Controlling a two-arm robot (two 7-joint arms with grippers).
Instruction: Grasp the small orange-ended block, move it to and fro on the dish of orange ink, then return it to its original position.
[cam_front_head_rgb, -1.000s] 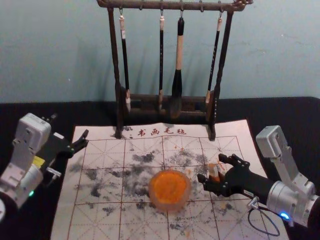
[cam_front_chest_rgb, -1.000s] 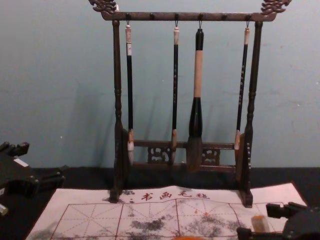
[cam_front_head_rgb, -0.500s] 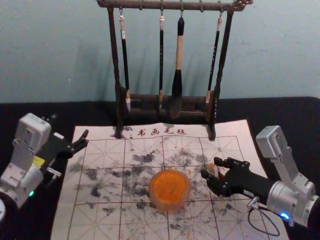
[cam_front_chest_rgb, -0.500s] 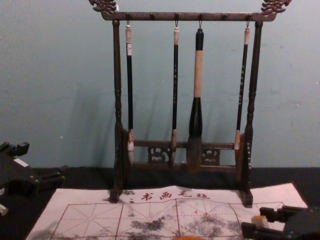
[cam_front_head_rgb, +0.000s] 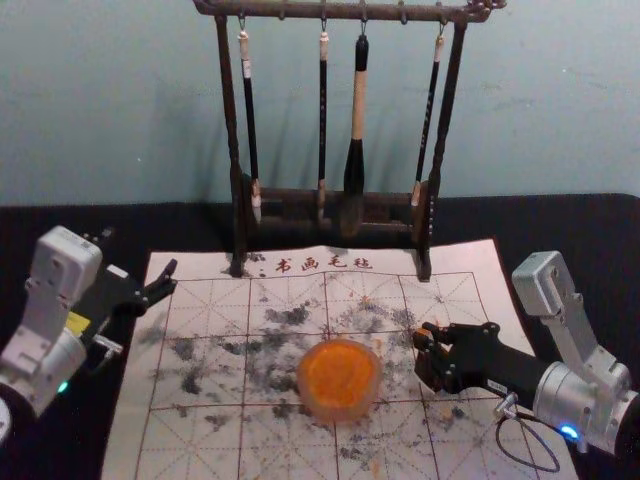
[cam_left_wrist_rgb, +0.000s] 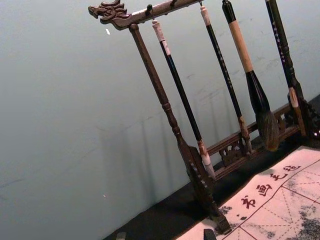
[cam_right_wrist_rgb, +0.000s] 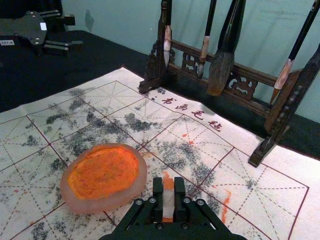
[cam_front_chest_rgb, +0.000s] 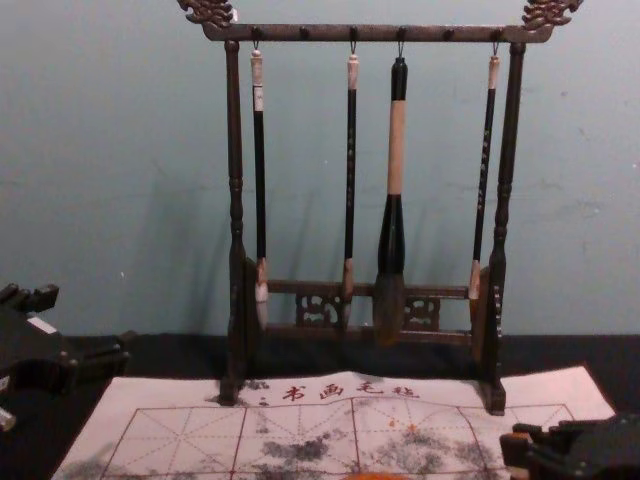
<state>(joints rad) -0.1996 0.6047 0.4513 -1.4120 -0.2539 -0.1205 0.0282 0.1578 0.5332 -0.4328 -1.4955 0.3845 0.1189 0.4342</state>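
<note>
Block (cam_right_wrist_rgb: 168, 199) in right tool (cam_front_head_rgb: 424, 347) near dish (cam_front_head_rgb: 338, 413), white middle in wrist view

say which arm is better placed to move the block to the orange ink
The right, I'd judge: its gripper is closed on the block, close to the dish. The left gripper hangs open near the paper's back left corner, farther from both.

书画毛毡 (cam_front_chest_rgb: 330, 392) — on the mat (cam_front_chest_rgb: 540, 386)
</note>
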